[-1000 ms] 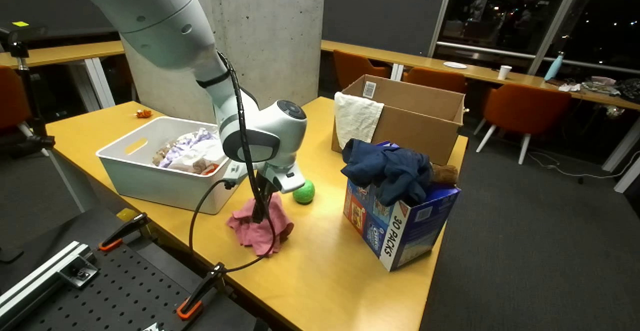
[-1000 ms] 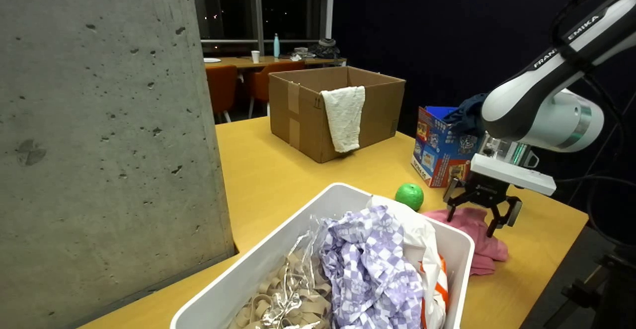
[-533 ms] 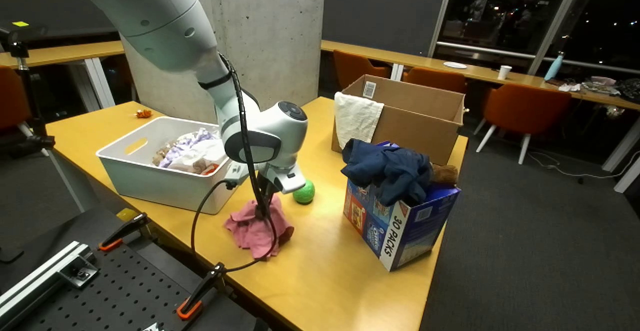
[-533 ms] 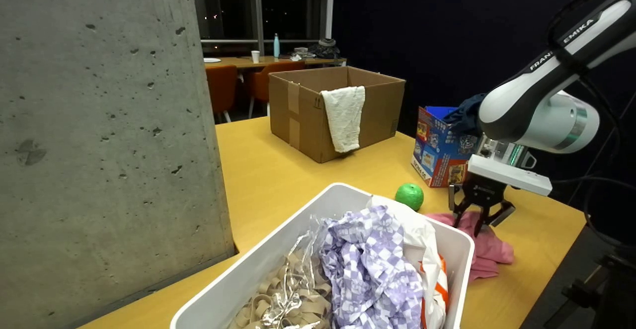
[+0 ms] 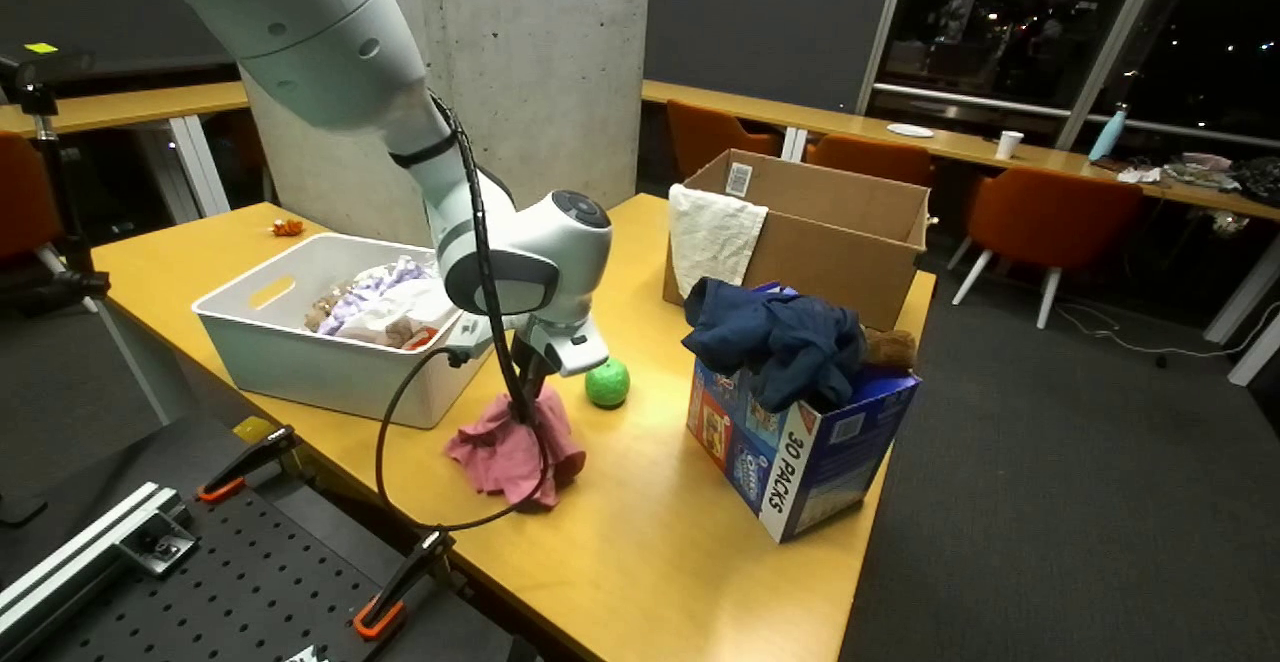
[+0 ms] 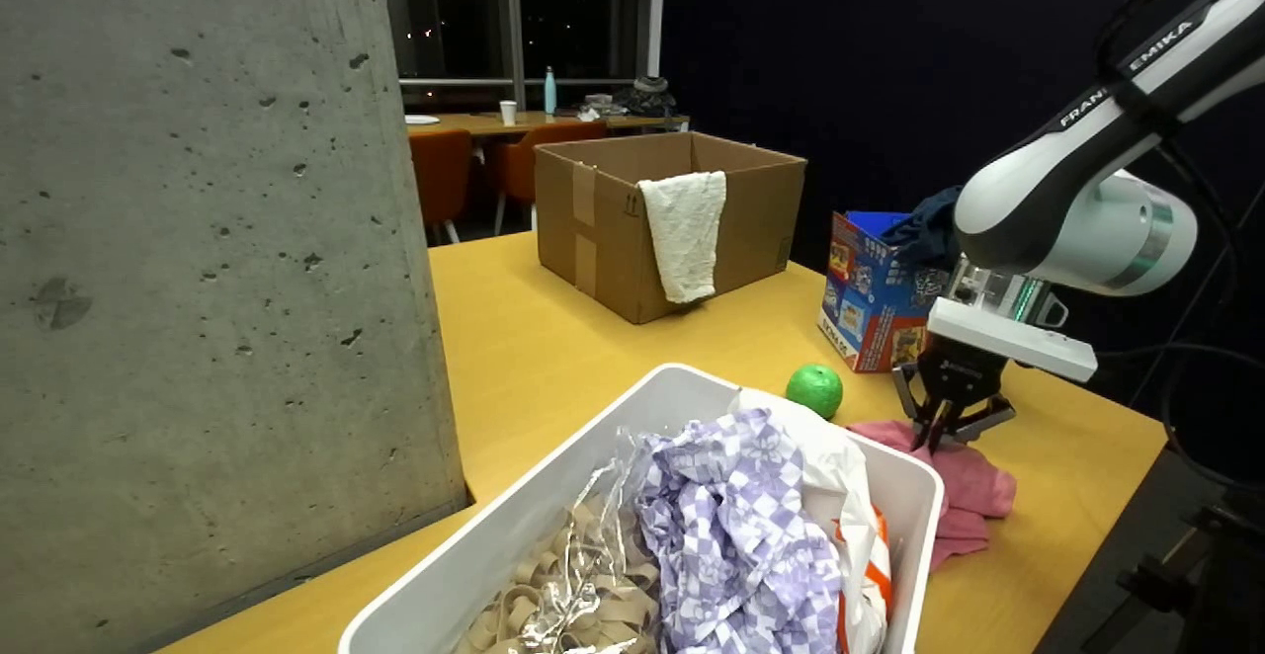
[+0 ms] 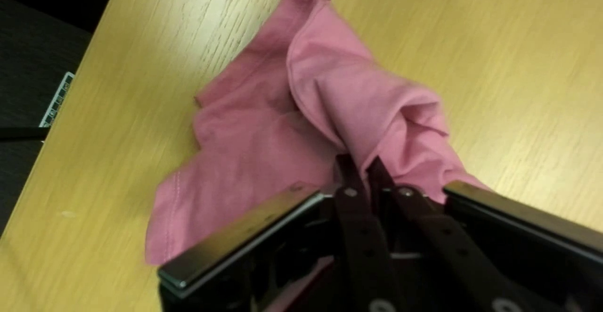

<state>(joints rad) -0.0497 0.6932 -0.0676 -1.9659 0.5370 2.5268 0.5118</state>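
Observation:
A crumpled pink cloth (image 7: 264, 151) lies on the yellow wooden table. In the wrist view my gripper (image 7: 362, 166) comes in from the bottom, with its two dark fingers nearly together and a narrow fold of the cloth pinched between their tips. Both exterior views show the gripper (image 6: 929, 442) pointing down into the cloth (image 6: 973, 486), most of which still rests on the tabletop. A cable loops in front of the cloth (image 5: 500, 457) in an exterior view. Behind it sits a green ball (image 5: 607, 383), apart from the gripper.
Beside the cloth stands a white bin (image 5: 330, 372) filled with bags and purple checkered fabric (image 6: 741, 526). A snack box (image 5: 830, 462) topped with navy fabric (image 5: 775, 337) stands across from it. Farther back, a white cloth (image 6: 684, 234) hangs over a cardboard box (image 6: 751, 229). Clamps (image 5: 405, 582) grip the table's edge.
The gripper's fingers, spread apart over the cloth a second ago, have come together on a fold of it. The gripper has shifted slightly, and the cloth has moved a little with it.

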